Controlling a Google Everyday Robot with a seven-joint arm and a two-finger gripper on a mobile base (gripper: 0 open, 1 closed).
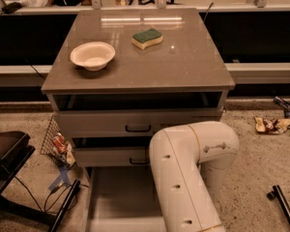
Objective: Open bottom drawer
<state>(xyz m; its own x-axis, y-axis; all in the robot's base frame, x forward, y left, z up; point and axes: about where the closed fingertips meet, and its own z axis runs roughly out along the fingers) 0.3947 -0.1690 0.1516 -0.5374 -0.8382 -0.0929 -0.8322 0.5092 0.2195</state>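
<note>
The bottom drawer (pixel 118 197) of the grey cabinet (pixel 183 69) stands pulled far out toward me, its pale grey inside showing and bare. Its front and handle are at the frame's lower edge, hidden by my arm. The middle drawer front (pixel 108 156) and the top drawer front (pixel 101 123), each with a black bar handle, are both shut. My white arm (pixel 188 173) reaches down over the right side of the bottom drawer. The gripper is out of view, below the frame behind the arm.
A white bowl (pixel 93 55) and a green-and-yellow sponge (pixel 147 37) sit on the cabinet top. A wire basket with wrappers (pixel 58 143), a black stand (pixel 7 153) and cables (pixel 58 203) lie on the left. Litter (pixel 270 124) and a black bar (pixel 285 208) lie on the right.
</note>
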